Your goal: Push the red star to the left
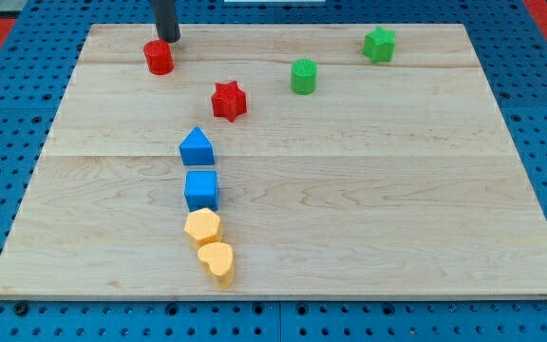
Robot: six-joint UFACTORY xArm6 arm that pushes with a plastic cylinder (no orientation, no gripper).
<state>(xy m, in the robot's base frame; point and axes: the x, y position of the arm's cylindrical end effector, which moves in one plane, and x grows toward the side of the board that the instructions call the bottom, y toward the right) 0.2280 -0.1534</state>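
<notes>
The tip (168,41) sits near the worktop's (425,218) top-left edge beside the red cylinder (159,58), wrong side of the red star (228,100); the end effector is a bare rod, nothing to close.

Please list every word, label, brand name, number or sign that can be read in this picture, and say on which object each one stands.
There is no readable text in the camera view.
The wooden board shows only grain and seams.
The red star, red cylinder, two green blocks, two blue blocks and two yellow blocks have plain faces.
My tip carries no marking.
</notes>
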